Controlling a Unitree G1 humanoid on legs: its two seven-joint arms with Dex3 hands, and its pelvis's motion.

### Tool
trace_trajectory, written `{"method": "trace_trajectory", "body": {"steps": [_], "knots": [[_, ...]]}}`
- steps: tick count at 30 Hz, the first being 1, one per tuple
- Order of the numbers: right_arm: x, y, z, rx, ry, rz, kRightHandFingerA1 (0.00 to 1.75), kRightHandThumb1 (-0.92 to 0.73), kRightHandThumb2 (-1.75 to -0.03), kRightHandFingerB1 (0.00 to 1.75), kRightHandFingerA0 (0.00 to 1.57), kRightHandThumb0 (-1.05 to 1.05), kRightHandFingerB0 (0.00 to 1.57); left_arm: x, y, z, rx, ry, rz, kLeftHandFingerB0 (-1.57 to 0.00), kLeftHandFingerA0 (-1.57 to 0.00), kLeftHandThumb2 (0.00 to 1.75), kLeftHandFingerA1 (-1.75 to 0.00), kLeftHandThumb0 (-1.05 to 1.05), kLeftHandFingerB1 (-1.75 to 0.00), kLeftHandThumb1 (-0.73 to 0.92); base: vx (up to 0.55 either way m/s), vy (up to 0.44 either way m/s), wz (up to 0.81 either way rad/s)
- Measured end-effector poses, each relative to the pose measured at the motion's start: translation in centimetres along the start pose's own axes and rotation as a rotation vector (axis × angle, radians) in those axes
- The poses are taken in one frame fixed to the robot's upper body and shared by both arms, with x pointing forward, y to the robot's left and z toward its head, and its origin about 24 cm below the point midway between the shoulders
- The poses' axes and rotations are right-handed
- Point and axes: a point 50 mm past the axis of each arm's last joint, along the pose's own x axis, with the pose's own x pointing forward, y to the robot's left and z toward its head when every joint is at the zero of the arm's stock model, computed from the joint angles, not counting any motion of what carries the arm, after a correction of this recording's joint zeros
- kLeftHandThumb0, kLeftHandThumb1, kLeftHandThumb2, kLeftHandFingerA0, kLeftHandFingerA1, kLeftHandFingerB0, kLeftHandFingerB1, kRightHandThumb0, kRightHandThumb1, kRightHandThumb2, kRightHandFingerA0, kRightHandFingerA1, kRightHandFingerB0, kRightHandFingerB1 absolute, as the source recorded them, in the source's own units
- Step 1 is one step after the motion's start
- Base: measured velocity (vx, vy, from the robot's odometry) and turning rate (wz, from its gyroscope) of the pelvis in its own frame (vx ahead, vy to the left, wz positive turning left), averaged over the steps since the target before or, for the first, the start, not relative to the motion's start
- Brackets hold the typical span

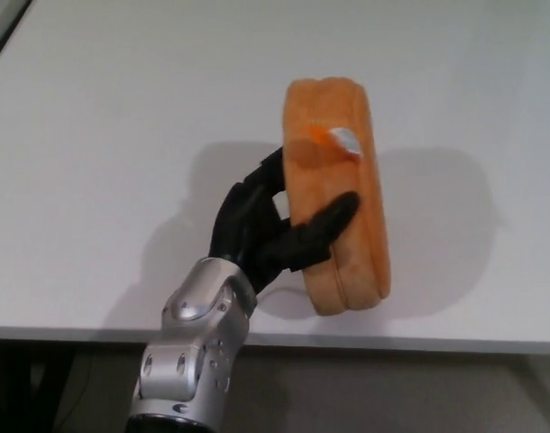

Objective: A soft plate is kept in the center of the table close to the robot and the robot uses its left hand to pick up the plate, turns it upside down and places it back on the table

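At the bottom of the frame, left of centre, a silver forearm (189,361) is seen rising past the near edge of the white table (104,135). Above it, the left hand (266,230) is closed on the soft orange plate (338,194): a black thumb (325,225) is pressed across the near face while the fingers (261,176) are wrapped behind the plate's left side. The plate is held on edge at the centre of the frame, just right of the hand, its rim turned toward the camera. Its long axis runs from the upper centre down toward the table's near edge, tilted slightly to the right at the bottom. A small orange and white tag (336,137) is seen near the top of the rim. Whether the lower end is touching the table cannot be told, though a broad shadow (437,225) is cast on the surface behind and to the right. The flip is judged roughly half done; with the plate lying to the right of the palm, a further roll of the wrist would be needed before it can be laid down. The right hand is not shown.
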Motion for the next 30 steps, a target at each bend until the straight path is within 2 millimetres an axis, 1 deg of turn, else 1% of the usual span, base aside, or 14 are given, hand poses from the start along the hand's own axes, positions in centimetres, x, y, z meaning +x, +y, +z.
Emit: {"method": "trace_trajectory", "body": {"steps": [1, 4, 5, 11, 15, 17, 18, 20, 21, 24, 27, 28, 29, 30], "knots": [[0.0, 0.0, 0.0, 0.000, 0.000, 0.000, 0.39, -0.78, -0.64, 0.32, 0.64, -0.64, 0.34, 0.0, 0.3, -0.1, -0.018, 0.003, 0.021, -0.17, -0.90, 0.78, -1.75, -0.14, -0.46, 0.60, 0.00, 0.000, 0.00], [0.0, 0.0, 0.0, -0.001, -0.002, 0.000, 0.56, -0.63, -0.97, 0.46, 0.52, -0.64, 0.25, -0.2, 1.0, -0.5, -0.069, 0.012, 0.079, -0.20, -0.89, 0.80, -1.75, -0.11, -0.50, 0.59, 0.00, 0.000, 0.00], [0.1, 0.0, 0.1, -0.002, -0.006, 0.001, 0.41, -0.76, -0.64, 0.33, 0.61, -0.62, 0.35, -0.3, 1.5, -0.6, -0.095, 0.016, 0.109, -0.18, -1.17, 0.85, -1.58, -0.18, -0.54, 0.58, 0.00, 0.000, 0.00], [0.2, 0.0, 0.4, -0.007, -0.019, 0.004, 0.55, -0.64, -0.97, 0.47, 0.56, -0.70, 0.28, -0.6, 2.8, -1.3, -0.191, 0.034, 0.225, -0.17, -0.92, 0.79, -1.75, -0.13, -0.46, 0.61, 0.00, 0.000, 0.00], [0.3, 0.0, 0.4, -0.008, -0.021, 0.004, 0.40, -0.77, -0.65, 0.33, 0.63, -0.66, 0.35, -0.8, 3.5, -1.7, -0.251, 0.045, 0.298, -0.15, -0.92, 0.75, -1.75, -0.12, -0.45, 0.65, 0.00, 0.000, 0.00], [0.4, 0.0, 0.6, -0.012, -0.029, 0.006, 0.56, -0.64, -0.97, 0.47, 0.54, -0.66, 0.26, -1.0, 4.0, -1.9, -0.287, 0.052, 0.341, -0.17, -0.91, 0.74, -1.75, -0.15, -0.44, 0.65, 0.00, 0.000, 0.00], [0.4, 0.0, 0.6, -0.013, -0.031, 0.006, 0.40, -0.77, -0.64, 0.33, 0.62, -0.63, 0.35, -1.0, 4.1, -1.9, -0.299, 0.054, 0.356, -0.19, -0.91, 0.75, -1.75, -0.15, -0.45, 0.65, 0.00, 0.000, 0.00], [0.5, 0.0, 0.7, -0.015, -0.037, 0.008, 0.39, -0.76, -0.64, 0.32, 0.62, -0.65, 0.35, -1.2, 4.4, -2.1, -0.327, 0.060, 0.391, -0.21, -0.92, 0.74, -1.75, -0.14, -0.50, 0.63, 0.00, 0.000, 0.00], [0.5, 0.0, 0.8, -0.016, -0.039, 0.008, 0.55, -0.62, -0.97, 0.46, 0.52, -0.68, 0.26, -1.2, 4.6, -2.2, -0.339, 0.062, 0.407, -0.22, -0.91, 0.75, -1.75, -0.15, -0.51, 0.63, 0.00, 0.000, 0.00], [0.6, -0.1, 0.9, -0.018, -0.044, 0.009, 0.54, -0.66, -0.97, 0.46, 0.53, -0.74, 0.27, -1.4, 5.0, -2.5, -0.377, 0.073, 0.456, -0.28, -0.91, 0.75, -1.75, -0.14, -0.46, 0.63, 0.00, 0.000, 0.00], [0.6, -0.1, 0.9, -0.018, -0.046, 0.010, 0.55, -0.63, -0.95, 0.47, 0.54, -0.66, 0.28, -1.6, 5.3, -2.7, -0.409, 0.083, 0.498, -0.22, -1.20, 0.83, -1.61, -0.27, -0.47, 0.60, 0.00, 0.000, 0.00], [0.6, -0.1, 0.9, -0.018, -0.046, 0.010, 0.39, -0.76, -0.65, 0.32, 0.61, -0.68, 0.34, -1.6, 5.4, -2.7, -0.423, 0.087, 0.515, -0.20, -1.19, 0.82, -1.61, -0.26, -0.46, 0.61, 0.00, 0.000, 0.00], [0.6, -0.1, 0.9, -0.018, -0.046, 0.010, 0.55, -0.62, -0.96, 0.47, 0.53, -0.68, 0.28, -1.7, 5.4, -2.8, -0.438, 0.090, 0.532, -0.23, -0.93, 0.72, -1.75, -0.18, -0.38, 0.68, 0.00, 0.000, 0.00], [0.6, -0.1, 0.9, -0.018, -0.046, 0.010, 0.55, -0.62, -0.96, 0.47, 0.53, -0.67, 0.28, -1.7, 5.5, -2.8, -0.446, 0.092, 0.541, -0.22, -1.21, 0.80, -1.62, -0.24, -0.49, 0.62, 0.00, 0.000, 0.00]]}}
